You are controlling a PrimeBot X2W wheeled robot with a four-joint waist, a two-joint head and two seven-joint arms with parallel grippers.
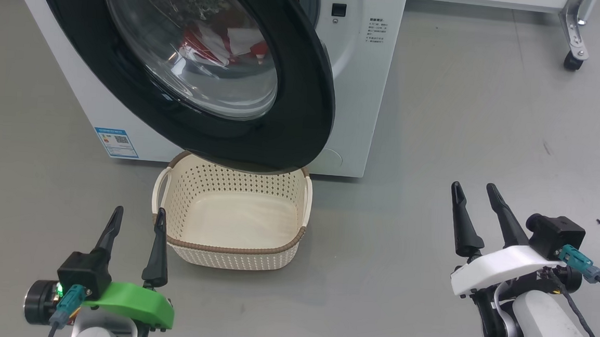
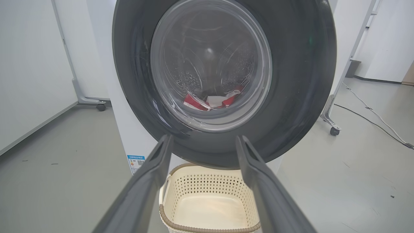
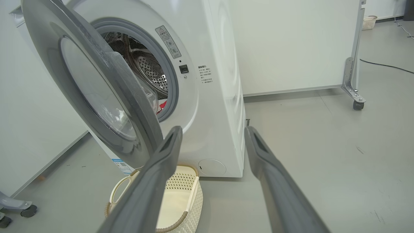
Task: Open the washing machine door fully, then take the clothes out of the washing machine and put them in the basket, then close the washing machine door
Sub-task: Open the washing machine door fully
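Hazard: washing machine door (image 1: 293, 111) stood half-swung over the basket (image 1: 232, 248) at its 12 o'clock rim, clothes (image 1: 219, 43) behind the glass; left gripper (image 1: 139, 211) at 7, right gripper (image 1: 473, 185) at 4, both wide, empty. I feared a slip off the glossy edge.

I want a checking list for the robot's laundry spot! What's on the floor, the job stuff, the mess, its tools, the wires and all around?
Surface: grey floor, lightly scuffed.
Job's things: washing machine door partly open, over the basket's far edge; red-and-white clothes inside the washing machine; basket empty, on the floor in front.
Clutter: small dark specks at the right.
Tools: left tool and right tool open, holding nothing.
Cables: two cables, one white and one black, lying on the floor.
Surroundings: wheeled metal frame, white panels.
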